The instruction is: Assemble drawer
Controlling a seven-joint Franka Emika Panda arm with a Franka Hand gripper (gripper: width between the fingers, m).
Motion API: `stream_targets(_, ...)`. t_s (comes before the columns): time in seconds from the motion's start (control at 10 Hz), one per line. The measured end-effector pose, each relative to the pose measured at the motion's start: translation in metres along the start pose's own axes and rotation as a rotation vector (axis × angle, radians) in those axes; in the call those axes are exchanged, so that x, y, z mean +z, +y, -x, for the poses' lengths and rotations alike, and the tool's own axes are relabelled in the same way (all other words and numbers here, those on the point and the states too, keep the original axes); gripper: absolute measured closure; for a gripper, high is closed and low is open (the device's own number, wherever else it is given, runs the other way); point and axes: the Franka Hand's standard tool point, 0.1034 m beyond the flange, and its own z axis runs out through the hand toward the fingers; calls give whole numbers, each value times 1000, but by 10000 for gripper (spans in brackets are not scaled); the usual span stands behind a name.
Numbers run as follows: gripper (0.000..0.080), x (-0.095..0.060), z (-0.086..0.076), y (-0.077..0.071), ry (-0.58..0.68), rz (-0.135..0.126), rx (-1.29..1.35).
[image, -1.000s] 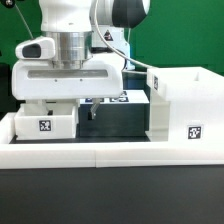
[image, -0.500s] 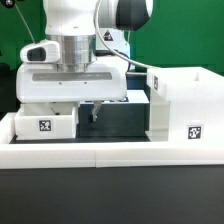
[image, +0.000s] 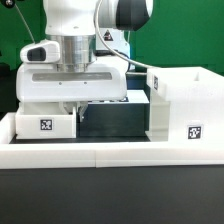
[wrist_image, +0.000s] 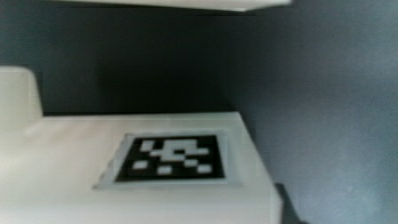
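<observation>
White plastic runs across the foreground: the low rail (image: 110,152), with the black counter (image: 115,122) behind it. Just past the rail, at the exterior view's left, sits one tray (image: 28,122), resting flat with a tag on its near wall. At the exterior view's right stands the casing (image: 190,95), upright and also tagged, well apart from the tray with bare counter between them. From here it is hard to tell which way its open front faces.

The tool (image: 79,110) hangs low at the tray's inner end, right beside its wall. The wide white housing above and the tray itself partly hide the fingers, which are nearly together and closing on the wall. The wrist view shows only a blurred tag (wrist_image: 175,158) on a white surface very close under the camera, with dark counter alongside and no finger in sight. The arm (image: 75,40) rises straight above, and a green backdrop (image: 8,45) lies behind it.

The step in hand looks like taking hold of this tray, early in the job, since nothing sits inside the casing yet. The next move calls for a firm pinch on the thin wall. The tray then has to be carried level across to the casing and lined up squarely with its opening before it is slid in.
</observation>
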Motion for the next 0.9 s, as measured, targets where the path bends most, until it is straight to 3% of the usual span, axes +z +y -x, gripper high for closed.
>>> stream_targets(0.6,759,-1,0,0,-3,0,-13)
stream_targets(0.9,758,-17,-5,-9,-31,-28,-133)
